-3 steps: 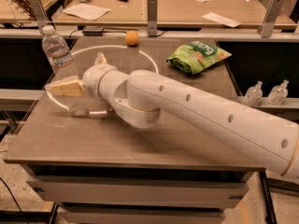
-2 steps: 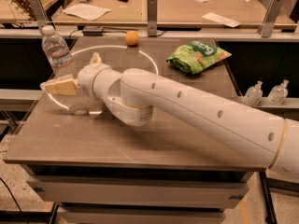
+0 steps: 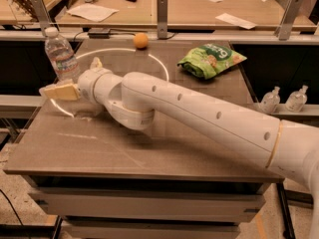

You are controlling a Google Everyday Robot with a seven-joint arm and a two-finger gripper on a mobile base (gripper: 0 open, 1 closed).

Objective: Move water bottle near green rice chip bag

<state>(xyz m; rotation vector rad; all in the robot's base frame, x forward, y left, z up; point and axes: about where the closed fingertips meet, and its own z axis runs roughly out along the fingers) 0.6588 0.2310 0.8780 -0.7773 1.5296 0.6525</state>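
Firstly, at the near side lies the brown surface [image 3: 149, 156]. The white arm [image 3: 199, 114] comes in from the right and reaches across it to the left. The pincer [image 3: 61, 91] is at the left edge of the surface, low, just in front of the water bottle [image 3: 61, 56]. It is released, not clenched. The water bottle stands upright at the far left side. The green rice chip bag [image 3: 212, 59] lies at the far right side, well apart from the bottle. Between them, at the far edge, sits a small orange ball [image 3: 140, 40]. Two pump bottles [image 3: 270, 99] stand beyond the right edge.
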